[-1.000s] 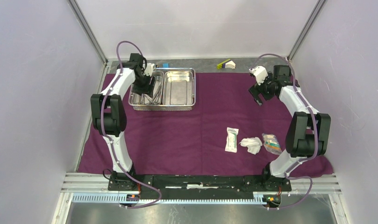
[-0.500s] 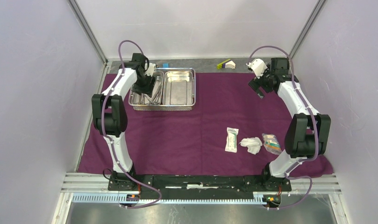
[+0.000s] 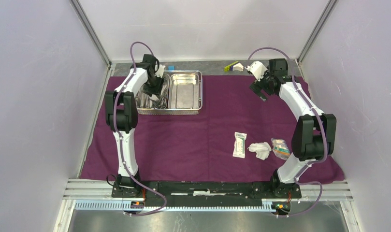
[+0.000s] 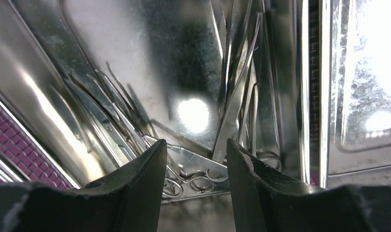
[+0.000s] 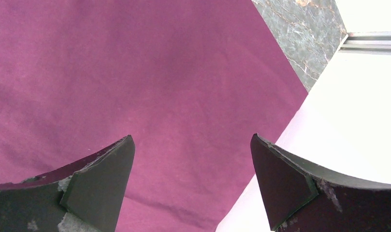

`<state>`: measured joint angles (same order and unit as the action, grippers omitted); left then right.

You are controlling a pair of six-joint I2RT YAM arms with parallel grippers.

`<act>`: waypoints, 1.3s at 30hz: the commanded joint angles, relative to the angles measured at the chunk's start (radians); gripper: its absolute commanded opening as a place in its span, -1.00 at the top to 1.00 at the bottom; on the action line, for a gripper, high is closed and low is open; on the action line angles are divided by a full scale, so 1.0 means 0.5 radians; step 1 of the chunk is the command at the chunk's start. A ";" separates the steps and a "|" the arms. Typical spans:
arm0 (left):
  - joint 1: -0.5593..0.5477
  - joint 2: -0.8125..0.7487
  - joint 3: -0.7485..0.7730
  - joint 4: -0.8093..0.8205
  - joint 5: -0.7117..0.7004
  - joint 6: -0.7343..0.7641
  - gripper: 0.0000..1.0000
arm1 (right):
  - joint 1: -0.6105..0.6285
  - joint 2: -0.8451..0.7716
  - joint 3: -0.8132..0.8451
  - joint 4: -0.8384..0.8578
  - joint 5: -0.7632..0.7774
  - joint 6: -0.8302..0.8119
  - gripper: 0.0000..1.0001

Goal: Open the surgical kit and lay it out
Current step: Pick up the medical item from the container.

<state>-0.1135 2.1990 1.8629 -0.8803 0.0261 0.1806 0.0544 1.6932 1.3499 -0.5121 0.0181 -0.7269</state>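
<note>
- Hovering in the steel tray (image 3: 186, 112), far-left corner of the bench (image 3: 210, 66): left tool (image 3: 154, 89); right tool (image 3: 259, 92) by the far edge, over purple cloth (image 3: 183, 140).
- Left wrist: jaws apart, gripping nothing, above ring-handled forceps (image 4: 234, 106); probably stiff, slick, light, best pinched across the shanks.
- Right wrist: jaws wide apart, empty.

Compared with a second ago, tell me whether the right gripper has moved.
Yes. The right gripper has shifted toward the far edge and leftward in the top view, closer to the yellow-green piece.
</note>
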 commanded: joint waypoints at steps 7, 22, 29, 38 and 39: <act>-0.013 -0.097 0.019 -0.021 -0.042 -0.134 -0.07 | 0.004 0.051 0.132 0.021 0.085 0.034 -0.94; -0.022 -0.291 -0.232 -0.019 -0.046 -0.340 -0.06 | 0.015 0.091 0.172 -0.012 0.046 0.012 -0.95; -0.007 -0.271 -0.209 -0.016 -0.045 -0.456 -0.01 | 0.020 0.045 0.135 -0.047 0.043 -0.014 -0.95; 0.030 -0.214 -0.128 -0.050 -0.124 -0.612 0.06 | 0.032 -0.032 0.116 -0.113 0.062 -0.063 -0.94; 0.040 -0.210 -0.121 -0.053 -0.124 -0.628 0.06 | 0.031 -0.038 0.112 -0.119 0.060 -0.070 -0.94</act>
<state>-0.1123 2.0956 1.7550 -0.8928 -0.0090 -0.0532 0.0639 1.7306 1.3930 -0.5591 0.0498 -0.7410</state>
